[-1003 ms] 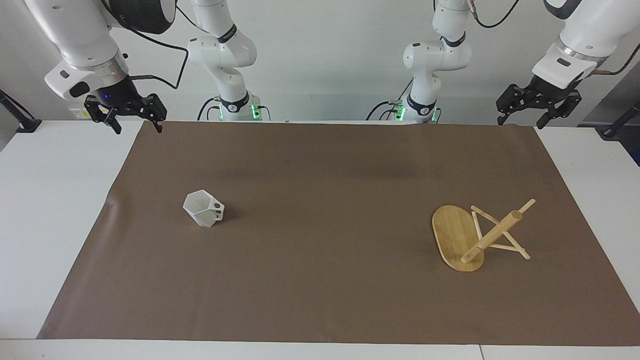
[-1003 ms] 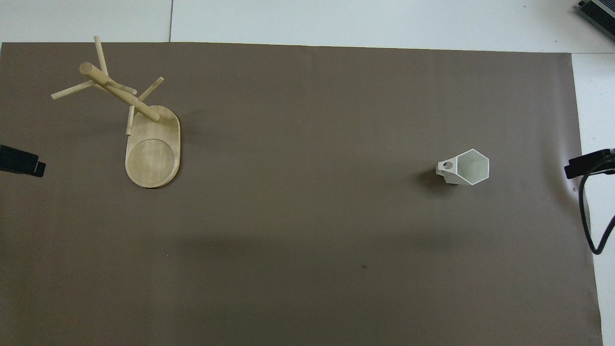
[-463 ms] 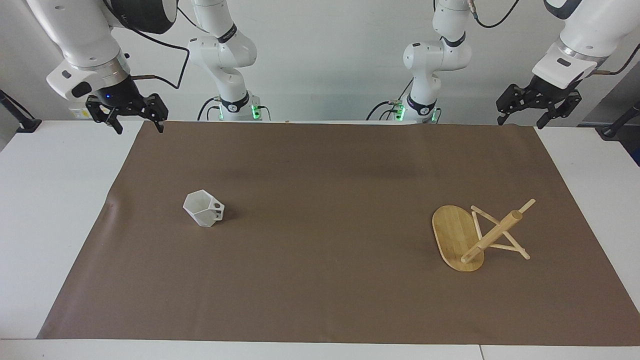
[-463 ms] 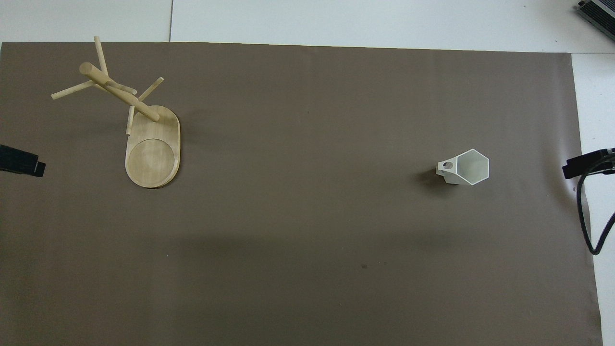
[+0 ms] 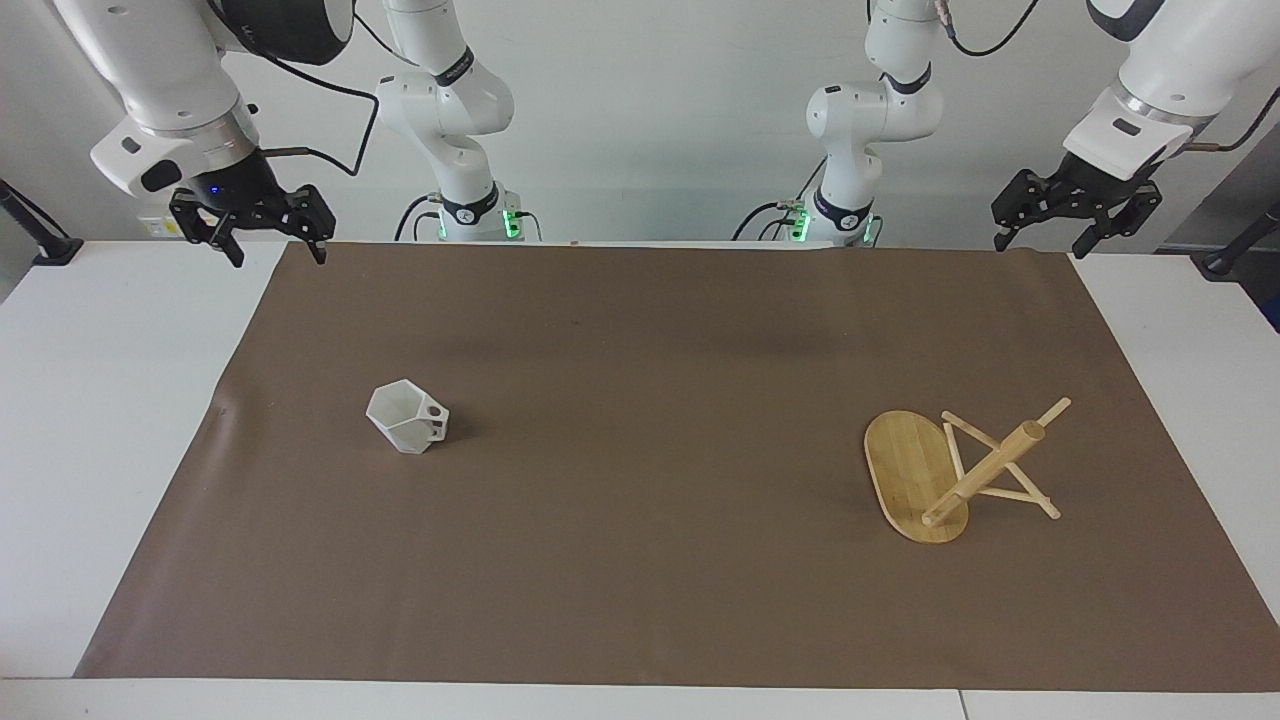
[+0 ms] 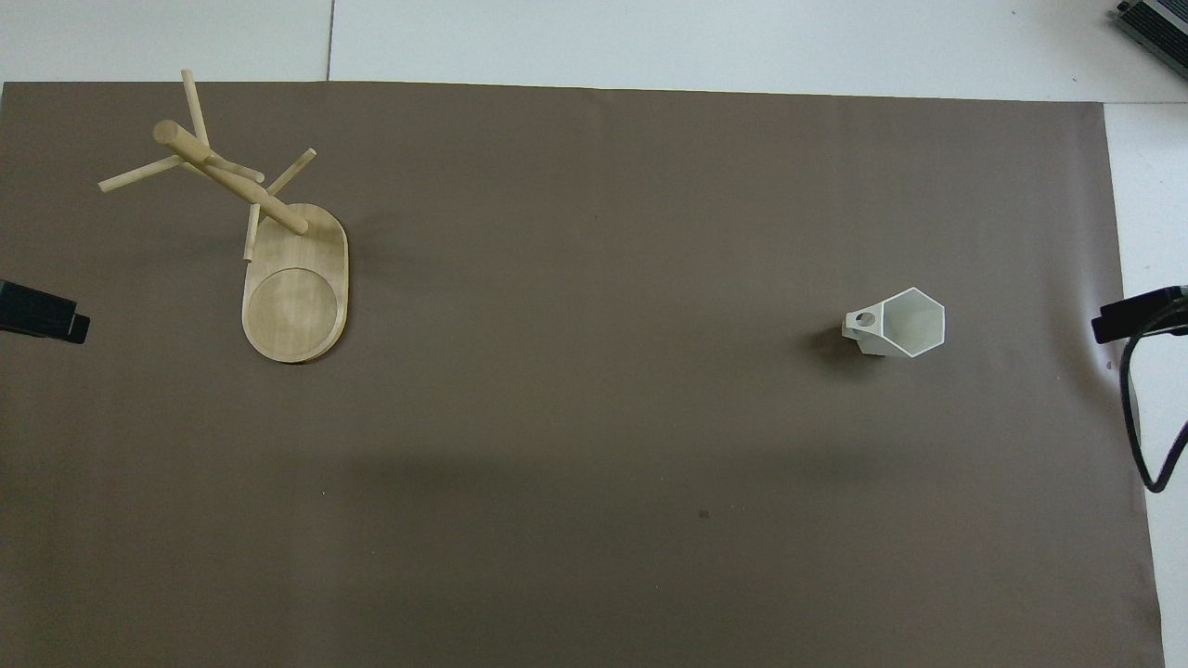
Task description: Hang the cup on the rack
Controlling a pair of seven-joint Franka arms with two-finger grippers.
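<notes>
- Almost nothing had moved since the earlier frames.
- Both arms waited, the left gripper (image 5: 1068, 230) too, fingers apart and empty.
- One cup (image 5: 407, 417) stood upright on the table (image 5: 90, 400), well apart from one rack (image 5: 955, 470).
- Hanging had not yet begun.

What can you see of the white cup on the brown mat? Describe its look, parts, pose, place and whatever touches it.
The cup is small, white and faceted, with a hexagonal rim, a body tapering downward and a blocky side handle pierced by a round hole. It looks like matte ceramic or plastic. It stands upright, mouth up and empty, on the brown mat toward the right arm's end of the table, its handle pointing toward the rack. Only the mat touches it; no gripper is near it.
</notes>
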